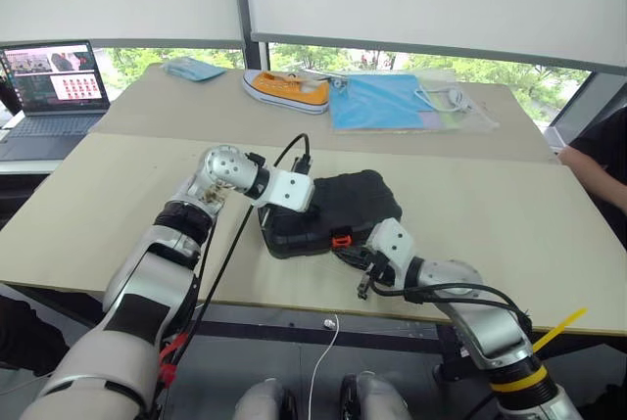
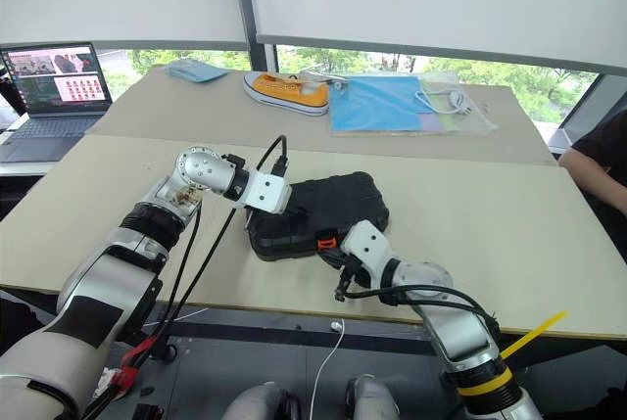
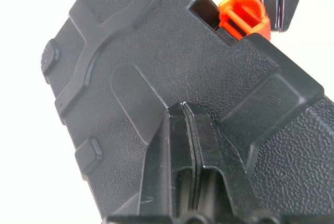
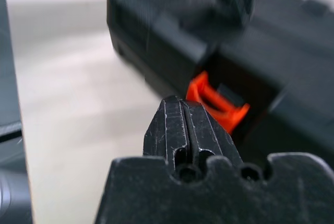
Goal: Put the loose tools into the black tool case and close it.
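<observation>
From the head camera I see the black tool case (image 1: pixel 328 211) lying flat with its lid down near the front edge of the tabletop (image 1: pixel 490 214), its small orange latch (image 1: pixel 340 240) facing me. My left pincer (image 1: pixel 312 195) rests on top of the lid at its left side, and my right pincer (image 1: pixel 364 261) sits just beside the latch, low at the case's front. No loose tools lie on the tabletop around the case, so I judge they are inside and only the latching is left. Well behind it lie a yellow shoe (image 1: pixel 286 89) and a blue folder (image 1: pixel 377 101), and a laptop (image 1: pixel 54 97) stands far left. In the left wrist view, my left fingers are pressed together with their tips flat on the textured lid, holding nothing; the orange latch shows beyond them with the other pincer's dark tips just past it. In the right wrist view, my right fingers are pressed together too, empty, their tips aimed at the orange latch, which looks not yet snapped flush. To do this well, I would hold the lid down firmly with the left, then push the latch square on with the right tips, slowly, so the case doesn't slide.
</observation>
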You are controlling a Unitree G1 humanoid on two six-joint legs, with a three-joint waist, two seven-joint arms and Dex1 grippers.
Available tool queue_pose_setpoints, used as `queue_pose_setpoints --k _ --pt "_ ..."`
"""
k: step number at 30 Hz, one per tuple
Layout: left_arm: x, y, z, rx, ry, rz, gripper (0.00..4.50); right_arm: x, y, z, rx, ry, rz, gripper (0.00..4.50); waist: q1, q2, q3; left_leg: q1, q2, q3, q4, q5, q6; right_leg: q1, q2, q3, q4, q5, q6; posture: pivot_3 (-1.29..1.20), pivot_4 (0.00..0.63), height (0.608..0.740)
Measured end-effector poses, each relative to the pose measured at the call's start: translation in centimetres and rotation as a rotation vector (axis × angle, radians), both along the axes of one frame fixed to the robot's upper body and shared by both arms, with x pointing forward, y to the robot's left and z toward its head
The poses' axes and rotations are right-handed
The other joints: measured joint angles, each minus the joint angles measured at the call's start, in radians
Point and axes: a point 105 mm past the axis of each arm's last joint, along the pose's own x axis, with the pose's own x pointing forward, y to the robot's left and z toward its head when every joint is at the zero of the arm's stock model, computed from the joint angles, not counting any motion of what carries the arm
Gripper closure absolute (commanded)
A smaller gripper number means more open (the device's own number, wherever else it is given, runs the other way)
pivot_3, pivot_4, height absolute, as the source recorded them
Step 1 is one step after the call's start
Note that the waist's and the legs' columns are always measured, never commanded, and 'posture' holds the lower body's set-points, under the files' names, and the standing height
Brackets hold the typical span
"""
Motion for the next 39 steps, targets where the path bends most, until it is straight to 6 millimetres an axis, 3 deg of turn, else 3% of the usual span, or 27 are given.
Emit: queue_pose_setpoints --k 3,8,14,20,23,29,39 --pt "-0.2 -0.5 -0.2 -0.007 0.001 -0.02 4.44 1.1 -1.1 1.8 -0.001 -0.07 -0.051 4.49 0.005 0.001 -0.01 0.0 0.0 0.0 0.0 0.003 0.009 0.0 0.0 0.0 0.0 -0.002 -0.004 0.0 0.15 0.718" --pt "-0.4 -0.6 -0.4 -0.04 0.059 -0.005 4.44 1.1 -1.6 0.3 -0.023 -0.015 -0.05 4.49 0.007 0.001 -0.02 0.001 -0.001 0.001 -0.001 0.001 0.01 0.001 0.0 0.0 -0.001 -0.005 -0.007 0.0 0.15 0.718" --pt "0.1 1.0 -0.4 -0.11 0.179 0.107 4.44 -1.8 -4.1 1.9 0.008 0.086 0.028 4.49 0.003 0.001 -0.02 0.0 0.0 0.0 -0.002 0.001 0.011 0.0 0.0 0.0 -0.002 -0.005 -0.007 0.0 0.15 0.718" --pt "0.3 1.4 -0.3 -0.12 0.164 0.131 4.44 -4.0 -3.8 -1.9 -0.101 0.238 0.115 4.49 -0.004 0.0 -0.02 0.001 0.001 0.001 -0.004 -0.001 0.011 0.0 0.001 -0.001 -0.002 -0.006 -0.007 0.0 0.15 0.718" --pt "0.3 1.1 -0.3 -0.121 0.153 0.126 4.44 -2.7 -3.4 -3.4 -0.113 0.262 0.073 4.49 0.0 0.0 -0.02 0.001 0.001 0.001 -0.003 -0.001 0.01 0.0 0.0 0.0 -0.002 -0.005 -0.006 0.0 0.15 0.718" --pt "0.2 0.5 -0.4 -0.114 0.127 0.102 4.44 -0.4 -2.7 -2.8 -0.102 0.206 0.03 4.49 0.008 0.0 -0.02 0.0 0.001 0.001 -0.004 -0.001 0.01 0.0 0.0 -0.001 -0.003 -0.006 -0.007 0.0 0.15 0.718" --pt "0.4 0.3 -0.5 -0.104 0.105 0.103 4.44 0.5 -1.3 -2.8 -0.049 0.228 0.039 4.49 -0.004 0.0 -0.02 0.001 0.001 0.001 -0.004 0.0 0.008 -0.001 0.0 -0.001 -0.001 -0.005 -0.006 0.0 0.15 0.718"
